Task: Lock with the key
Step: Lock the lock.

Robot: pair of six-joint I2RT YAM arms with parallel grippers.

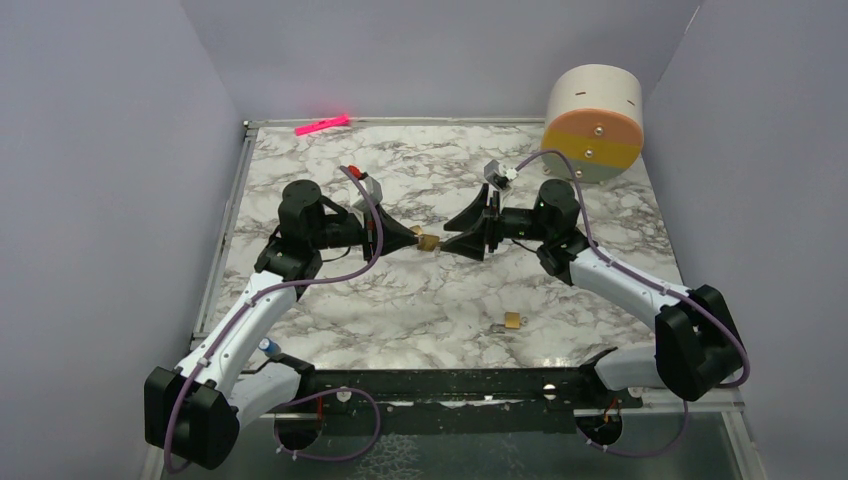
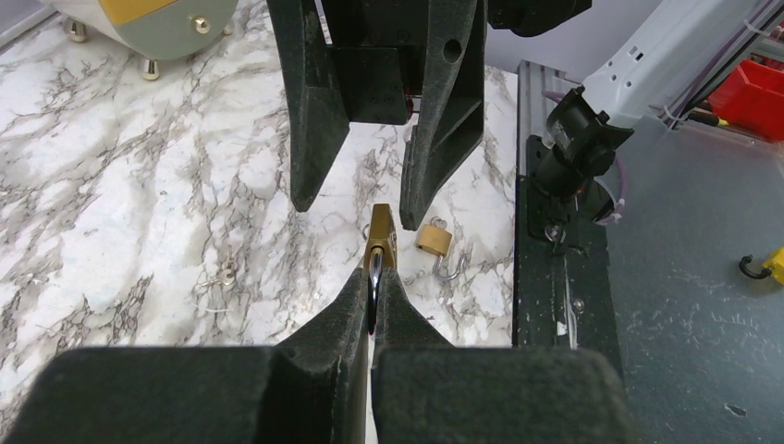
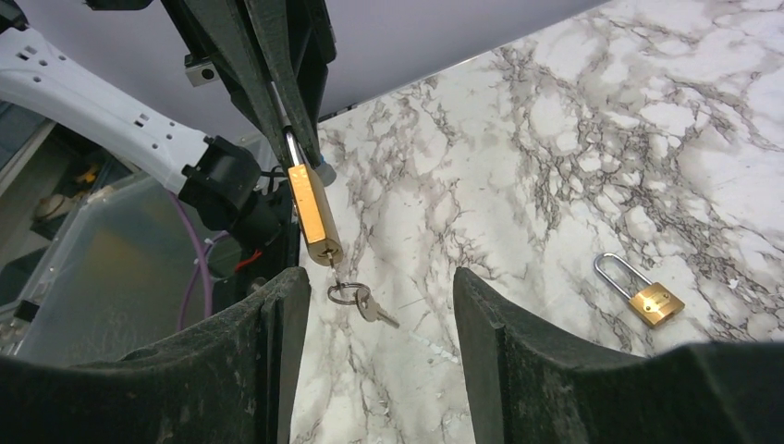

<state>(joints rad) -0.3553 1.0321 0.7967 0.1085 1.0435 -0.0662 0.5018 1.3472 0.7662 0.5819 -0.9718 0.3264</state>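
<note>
Bright even light, soft shadows, sharp focus.

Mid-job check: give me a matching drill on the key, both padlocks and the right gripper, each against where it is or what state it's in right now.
Things:
1. key
2. raised padlock
3. second padlock
4. right gripper

States:
A. open, holding nothing
B. pinched by its shackle in the left gripper
C. silver, on a ring, up at the raised padlock's keyhole, in no gripper
D. brass, lying on the table toward its near edge, apart from both grippers

Pairs: 1-C, 2-B, 3-D, 4-A
</note>
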